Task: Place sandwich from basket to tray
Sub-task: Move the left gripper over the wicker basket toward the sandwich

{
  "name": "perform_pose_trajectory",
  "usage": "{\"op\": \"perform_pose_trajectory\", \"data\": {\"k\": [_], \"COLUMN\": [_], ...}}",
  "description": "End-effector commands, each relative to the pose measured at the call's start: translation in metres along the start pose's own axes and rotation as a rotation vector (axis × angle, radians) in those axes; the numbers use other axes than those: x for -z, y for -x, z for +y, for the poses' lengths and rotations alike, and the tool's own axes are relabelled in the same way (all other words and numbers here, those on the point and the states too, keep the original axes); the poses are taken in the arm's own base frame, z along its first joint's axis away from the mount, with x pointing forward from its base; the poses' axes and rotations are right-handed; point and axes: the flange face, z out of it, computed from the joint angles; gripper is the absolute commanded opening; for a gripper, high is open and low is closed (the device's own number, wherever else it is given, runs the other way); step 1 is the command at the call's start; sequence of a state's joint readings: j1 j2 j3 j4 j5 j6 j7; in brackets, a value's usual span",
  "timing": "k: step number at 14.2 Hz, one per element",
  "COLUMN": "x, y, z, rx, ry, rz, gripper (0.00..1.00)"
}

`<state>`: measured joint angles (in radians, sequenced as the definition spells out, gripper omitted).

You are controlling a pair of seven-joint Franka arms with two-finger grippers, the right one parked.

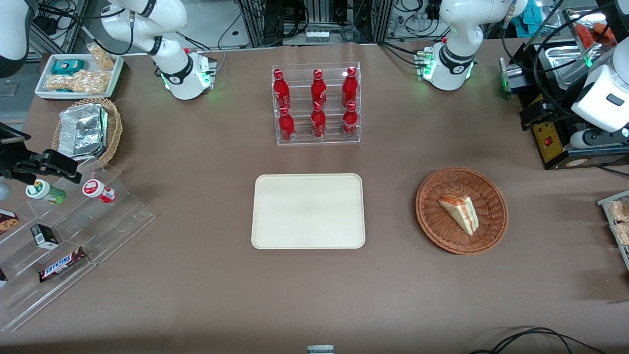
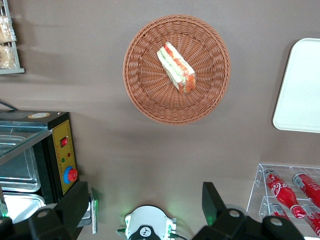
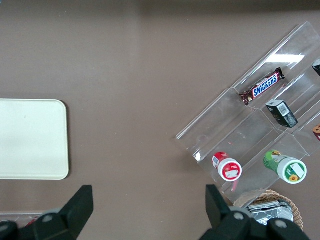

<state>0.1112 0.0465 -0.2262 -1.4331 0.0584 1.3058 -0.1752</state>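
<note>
The sandwich [image 1: 459,212], a pale wedge with red and green layers, lies in the round reddish-brown basket [image 1: 432,226] toward the working arm's end of the table. The cream tray [image 1: 308,211] lies flat beside the basket, mid-table, with nothing on it. My left gripper [image 1: 545,115] hangs high over the table, farther from the front camera than the basket and well apart from it. In the left wrist view the gripper [image 2: 145,190] is open wide and holds nothing. That view also shows the sandwich [image 2: 176,68], the basket [image 2: 145,85] and a corner of the tray [image 2: 300,90].
A clear rack of red bottles [image 1: 317,105] stands farther from the front camera than the tray. A black box with a yellow panel [image 1: 550,142] sits under my gripper. A wire rack of snacks [image 1: 616,221] is near the basket. A stepped acrylic stand [image 1: 73,231] is at the parked arm's end.
</note>
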Motion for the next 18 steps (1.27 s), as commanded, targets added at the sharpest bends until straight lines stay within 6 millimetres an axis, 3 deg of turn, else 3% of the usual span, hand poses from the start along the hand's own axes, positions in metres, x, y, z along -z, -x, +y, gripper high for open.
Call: {"op": "perform_pose_trajectory", "data": {"k": [1, 5, 9, 11, 13, 16, 18], "x": [0.008, 0.006, -0.022, -0.058, -0.110, -0.177, -0.205], "y": [0.006, 0.005, -0.011, -0.036, -0.059, -0.077, -0.082], "z": [0.003, 0.009, 0.002, 0.005, 0.014, 0.026, 0.030], "rx": [0.011, 0.001, 0.169, 0.256, 0.362, 0.538, 0.569], "ry": [-0.004, -0.015, -0.019, -0.023, -0.011, 0.034, 0.054], "rz": [0.026, 0.023, -0.035, -0.073, -0.037, 0.053, 0.081], "gripper": [1.00, 1.00, 1.00, 1.00, 1.00, 1.00, 1.00]}}
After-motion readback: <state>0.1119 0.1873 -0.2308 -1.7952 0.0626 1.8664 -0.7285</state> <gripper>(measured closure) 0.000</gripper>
